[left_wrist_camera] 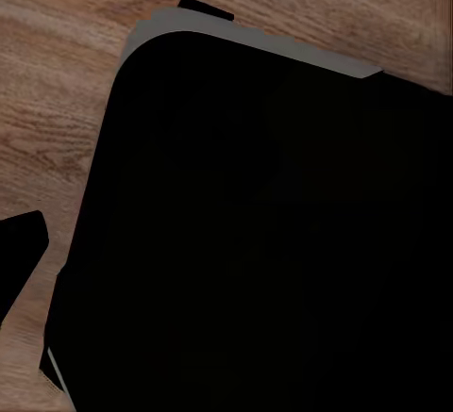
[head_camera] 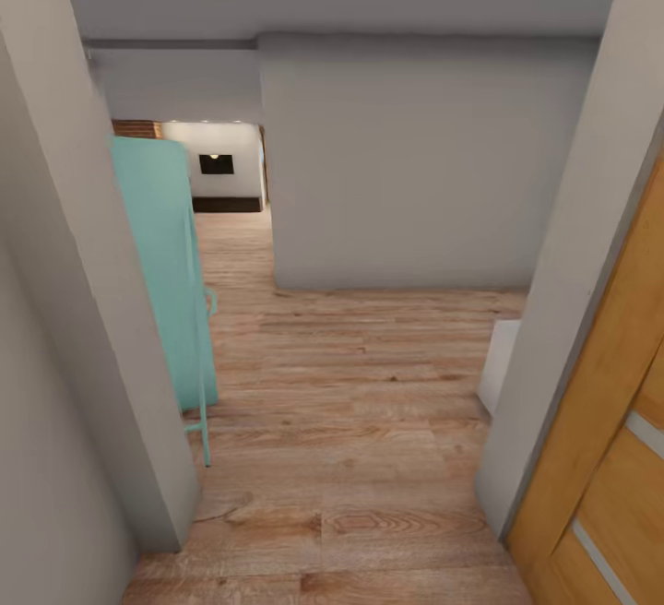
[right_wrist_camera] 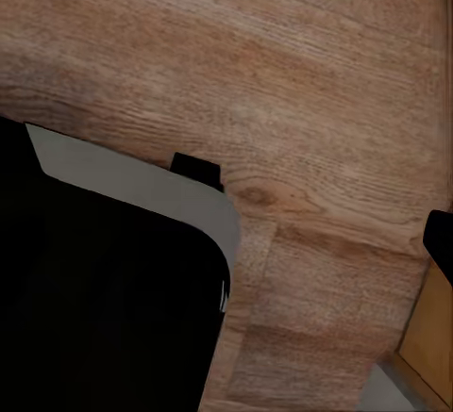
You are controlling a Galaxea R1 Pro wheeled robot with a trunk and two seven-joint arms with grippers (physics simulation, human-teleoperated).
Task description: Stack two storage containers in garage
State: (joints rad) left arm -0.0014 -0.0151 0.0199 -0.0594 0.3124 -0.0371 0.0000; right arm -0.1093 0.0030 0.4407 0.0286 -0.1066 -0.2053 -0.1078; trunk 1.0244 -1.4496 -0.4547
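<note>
While both wrist cameras face wood flooring [right_wrist_camera: 311, 82], arms hang low

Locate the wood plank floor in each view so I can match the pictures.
Head view: the wood plank floor covers the lower middle, running back between grey walls.
Left wrist view: it borders a black grey-rimmed body.
Right wrist view: it takes up most of the picture.
Shared landmark: the orange wooden door, seemingly also in the right wrist view.
</note>
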